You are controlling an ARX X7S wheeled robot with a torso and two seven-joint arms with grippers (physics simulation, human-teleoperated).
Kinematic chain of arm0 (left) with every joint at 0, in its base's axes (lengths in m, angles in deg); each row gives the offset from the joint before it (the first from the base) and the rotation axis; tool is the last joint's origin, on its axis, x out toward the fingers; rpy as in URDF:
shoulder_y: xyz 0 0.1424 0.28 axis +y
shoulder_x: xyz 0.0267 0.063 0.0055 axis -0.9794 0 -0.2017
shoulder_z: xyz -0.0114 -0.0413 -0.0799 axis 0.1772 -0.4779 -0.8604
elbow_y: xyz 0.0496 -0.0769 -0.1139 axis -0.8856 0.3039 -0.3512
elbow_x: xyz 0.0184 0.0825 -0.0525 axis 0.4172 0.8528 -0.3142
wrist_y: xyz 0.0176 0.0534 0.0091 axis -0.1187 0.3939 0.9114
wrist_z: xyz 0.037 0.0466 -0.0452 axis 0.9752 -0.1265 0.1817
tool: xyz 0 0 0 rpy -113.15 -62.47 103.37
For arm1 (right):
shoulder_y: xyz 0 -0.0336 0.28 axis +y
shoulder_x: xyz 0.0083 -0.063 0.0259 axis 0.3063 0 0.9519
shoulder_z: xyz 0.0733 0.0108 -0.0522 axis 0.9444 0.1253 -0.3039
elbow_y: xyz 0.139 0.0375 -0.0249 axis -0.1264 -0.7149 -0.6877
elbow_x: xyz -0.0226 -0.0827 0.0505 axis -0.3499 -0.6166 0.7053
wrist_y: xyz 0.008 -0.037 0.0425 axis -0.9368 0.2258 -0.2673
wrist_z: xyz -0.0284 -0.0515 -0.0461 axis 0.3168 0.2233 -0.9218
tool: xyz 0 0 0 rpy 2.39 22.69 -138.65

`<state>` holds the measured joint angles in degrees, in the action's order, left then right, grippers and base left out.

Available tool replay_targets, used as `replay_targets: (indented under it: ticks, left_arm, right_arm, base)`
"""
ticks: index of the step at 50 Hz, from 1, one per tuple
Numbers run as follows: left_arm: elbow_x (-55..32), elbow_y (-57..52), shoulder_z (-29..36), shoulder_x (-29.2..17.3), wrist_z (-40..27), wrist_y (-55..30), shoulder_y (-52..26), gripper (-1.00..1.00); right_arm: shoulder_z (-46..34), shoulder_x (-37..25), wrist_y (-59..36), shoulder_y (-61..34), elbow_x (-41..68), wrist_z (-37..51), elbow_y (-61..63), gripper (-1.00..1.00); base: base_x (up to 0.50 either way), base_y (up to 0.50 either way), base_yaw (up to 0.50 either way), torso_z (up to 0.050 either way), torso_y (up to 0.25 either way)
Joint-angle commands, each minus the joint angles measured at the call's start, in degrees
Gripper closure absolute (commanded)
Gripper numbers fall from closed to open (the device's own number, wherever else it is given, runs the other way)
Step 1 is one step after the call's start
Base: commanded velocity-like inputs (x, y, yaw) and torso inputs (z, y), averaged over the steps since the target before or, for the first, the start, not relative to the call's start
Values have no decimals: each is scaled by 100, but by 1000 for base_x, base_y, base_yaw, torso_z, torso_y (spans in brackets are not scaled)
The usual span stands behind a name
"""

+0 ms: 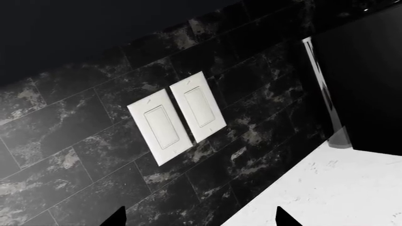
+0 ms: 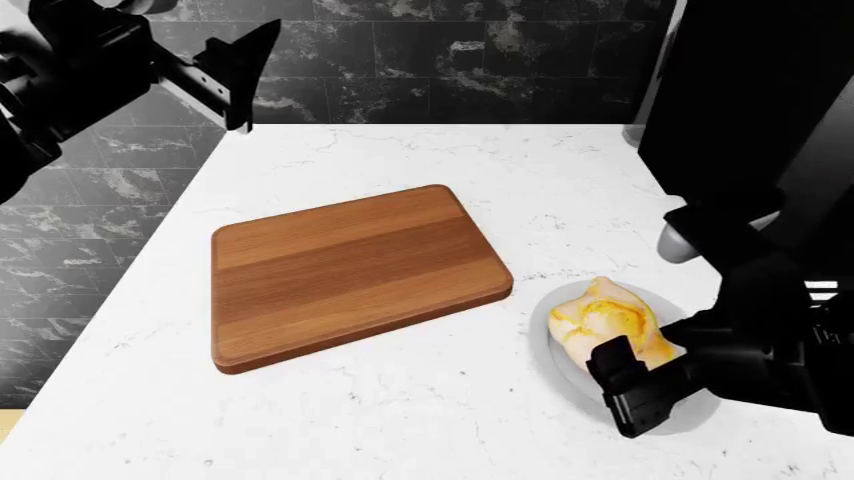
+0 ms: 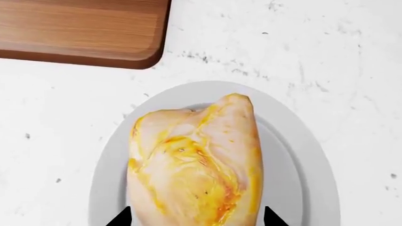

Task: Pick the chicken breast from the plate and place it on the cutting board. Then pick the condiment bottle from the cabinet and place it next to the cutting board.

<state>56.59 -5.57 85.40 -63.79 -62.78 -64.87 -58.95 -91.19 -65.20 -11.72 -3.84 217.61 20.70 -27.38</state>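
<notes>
The chicken breast (image 2: 607, 320) lies on the small grey-white plate (image 2: 558, 352) at the counter's right front. The reddish-brown cutting board (image 2: 354, 270) lies bare to its left. My right gripper (image 2: 638, 388) is down at the plate's near side. In the right wrist view the chicken breast (image 3: 195, 160) sits between the open fingertips of the right gripper (image 3: 196, 217), with the plate (image 3: 301, 169) under it and the board's corner (image 3: 82, 28) beyond. My left gripper (image 2: 247, 75) is raised at the back left, open and empty (image 1: 199, 217). The condiment bottle is out of view.
A tall black appliance (image 2: 761, 100) stands at the counter's back right and shows in the left wrist view (image 1: 367, 84). Black marbled wall tiles with two white light switches (image 1: 177, 117) back the white counter (image 2: 400, 420). The counter's left edge drops off beside the board.
</notes>
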Motion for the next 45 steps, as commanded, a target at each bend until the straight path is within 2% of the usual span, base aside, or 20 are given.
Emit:
replay_targets:
  ticks: [1, 6, 7, 24, 30, 37, 45]
  left_arm:
    - [-21, -9, -16, -22, -13, -7, 5, -100]
    - [-26, -11, -16, -29, -18, -6, 13, -100]
    - [-25, -10, -14, -31, -18, -2, 17, -100]
    - [-79, -52, -48, -47, -52, -49, 17, -100]
    - [-104, -63, -74, -43, -70, -74, -22, -100]
    - [-119, -35, -109, -50, -73, -73, -86, -100]
    - [-129, -8, -162, -97, -75, -67, -133, -100]
  right_arm:
    - [-35, 17, 21, 29, -55, -47, -9, -100]
    - [-42, -19, 36, 69, -49, -74, 42, -100]
    - [-43, -21, 33, 76, -58, -82, 48, 100]
    - [46, -65, -60, -26, -270, -141, 219, 100]
    - [246, -23, -146, -741, -360, 124, 330, 100]
    - [280, 309, -215, -1736, -174, 455, 390, 100]
    - [370, 660, -193, -2036, -264, 380, 369, 100]
  base:
    - [0, 0, 0, 0, 0]
    - [0, 0, 0, 0, 0]
    - [0, 0, 0, 0, 0]
    - [1, 0, 1, 0, 0]
    - [0, 0, 0, 0, 0]
    - [0, 0, 0, 0, 0]
    - [0, 0, 0, 0, 0]
